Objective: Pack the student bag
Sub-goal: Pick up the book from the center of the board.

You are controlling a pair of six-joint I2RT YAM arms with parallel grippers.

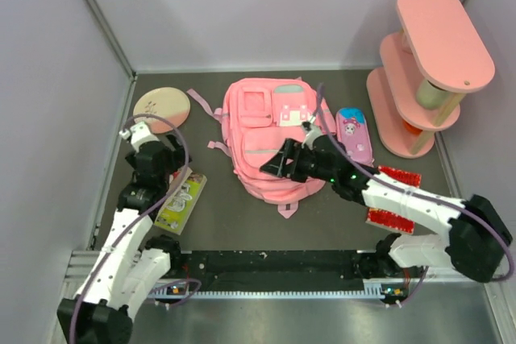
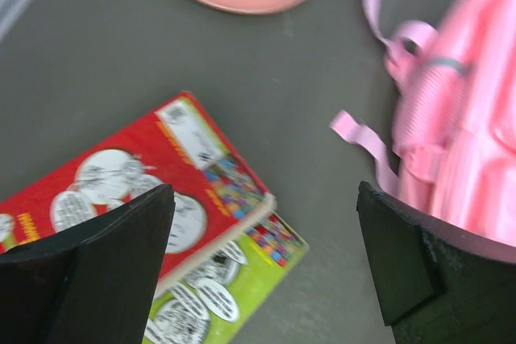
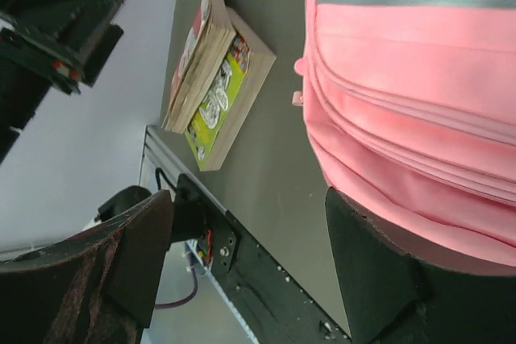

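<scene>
The pink student bag lies flat in the middle of the table, grey zipper strips up. It also shows in the left wrist view and the right wrist view. My right gripper is open over the bag's near left part, jaws wide, holding nothing. My left gripper is open above two stacked books, a red one on a green one. The books also show in the right wrist view.
A small pink cartoon pencil case lies right of the bag. A pink tiered shelf stands at the back right. A round pink and cream disc lies at the back left. A red snack packet lies under my right arm.
</scene>
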